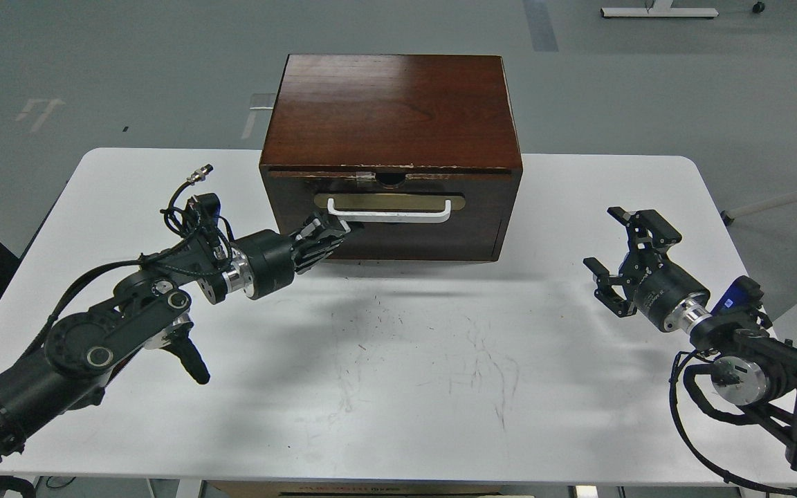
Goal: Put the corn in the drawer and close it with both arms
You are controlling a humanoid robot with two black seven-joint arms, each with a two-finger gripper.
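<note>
At the right of the frame the right gripper [611,252] hovered over the white table [398,387] with its fingers spread wide, holding nothing, well apart from the cabinet [391,111]. Left of centre, the left gripper [338,229] reached up to the drawer [398,225], its tip at the left end of the white handle [389,211]; whether it clasped the bar could not be told. The drawer, dark reddish-brown with a tan oval plate and chipped top edge, sat pushed in at upper centre. The corn was not visible.
</note>
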